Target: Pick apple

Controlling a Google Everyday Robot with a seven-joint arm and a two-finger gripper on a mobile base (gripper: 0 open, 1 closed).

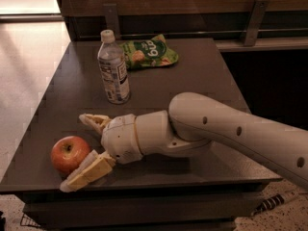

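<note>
End effector (pixel 79 148) gaped wide, empty, just beside the apple (pixel 69 154); it looked firm, slick, roll-prone, best gripped across its middle.

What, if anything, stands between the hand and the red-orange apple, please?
Nothing visible does. The open hand sits at the dark table's front-left corner, one finger on either side of the round red-orange apple; the clear plastic bottle and green snack bag lie farther back.
</note>
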